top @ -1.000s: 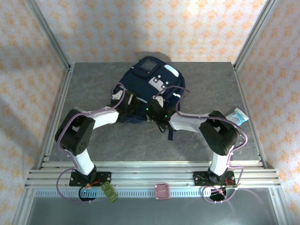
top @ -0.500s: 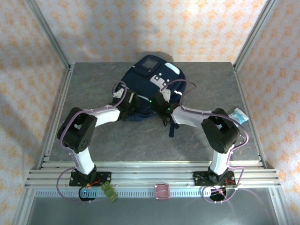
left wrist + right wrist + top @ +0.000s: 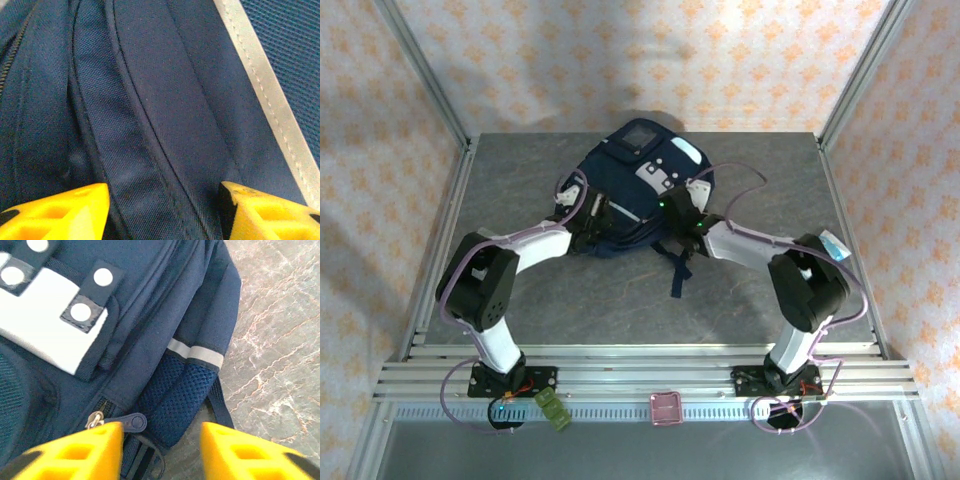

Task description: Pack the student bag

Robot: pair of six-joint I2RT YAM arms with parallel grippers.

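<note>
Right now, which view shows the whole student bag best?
Top external: the student bag shows almost complete, lying on the table. Left wrist gives close navy fabric with a grey stripe; right wrist its white pocket patch, zipper pull and mesh panel.

Bag [image 3: 642,180] hogs the back middle of the counter [image 3: 520,290], with barely a gap to the back wall. Both arms crowd its near edge, with the left pincer [image 3: 595,215] and right pincer [image 3: 678,208] spread right over the fabric. A strap [image 3: 678,275] trails frontward. There's plenty of room left, right and in front, bar a small packet [image 3: 830,244] at the right edge.
</note>
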